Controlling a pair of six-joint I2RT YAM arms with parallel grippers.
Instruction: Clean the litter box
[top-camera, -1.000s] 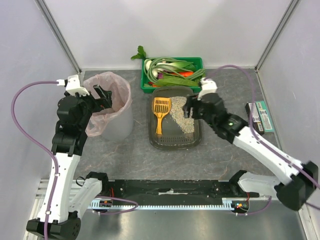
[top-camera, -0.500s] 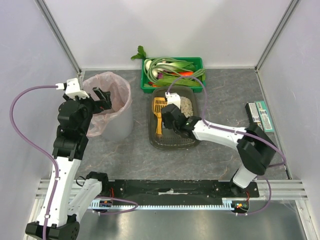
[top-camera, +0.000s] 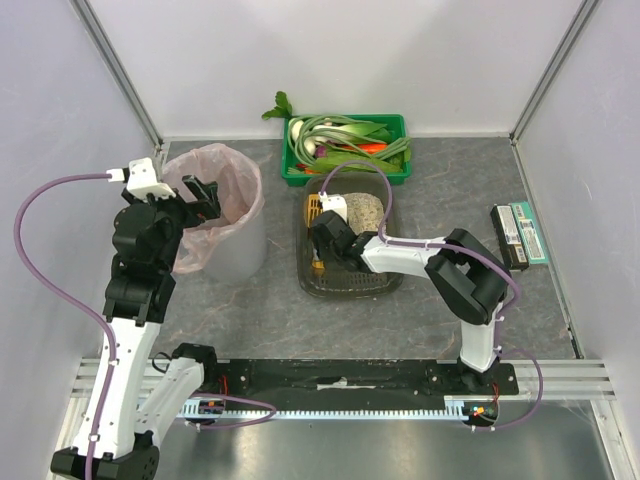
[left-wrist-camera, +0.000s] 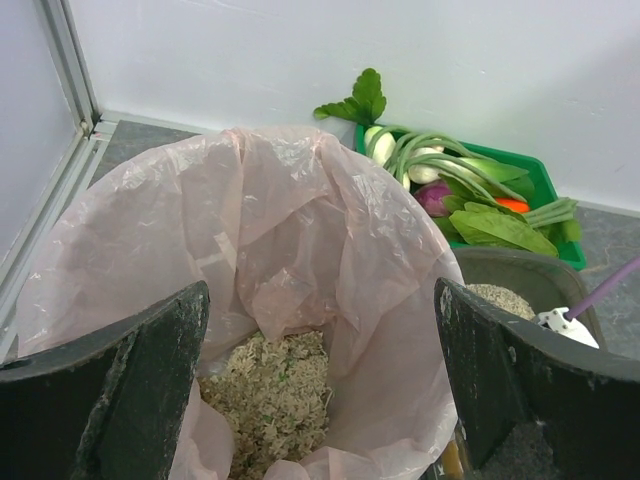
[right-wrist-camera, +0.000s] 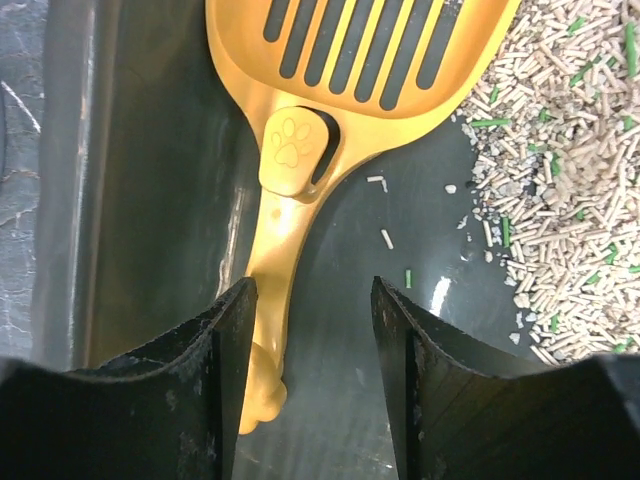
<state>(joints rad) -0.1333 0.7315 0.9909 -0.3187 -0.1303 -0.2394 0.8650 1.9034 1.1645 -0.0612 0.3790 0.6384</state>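
The litter box (top-camera: 352, 290) is a dark grey tray at mid-table, with pale litter (top-camera: 368, 212) heaped at its far right. A yellow slotted scoop (top-camera: 315, 209) lies along its left side, head far, handle near. My right gripper (top-camera: 322, 256) is open, low inside the tray over the handle. In the right wrist view the scoop handle (right-wrist-camera: 272, 260) runs beside the left finger (right-wrist-camera: 225, 380), the gripper (right-wrist-camera: 312, 300) holds nothing, and litter (right-wrist-camera: 560, 200) lies to the right. My left gripper (top-camera: 205, 195) is open and empty above the bin.
A round grey bin (top-camera: 240, 255) with a pink liner (left-wrist-camera: 300, 220) stands left of the tray and holds litter (left-wrist-camera: 270, 400). A green crate (top-camera: 396, 122) of vegetables sits behind the tray. A small flat box (top-camera: 520, 232) lies at the right.
My right arm has swung left across the litter box, from its right side to over the scoop handle. My left arm has barely moved.
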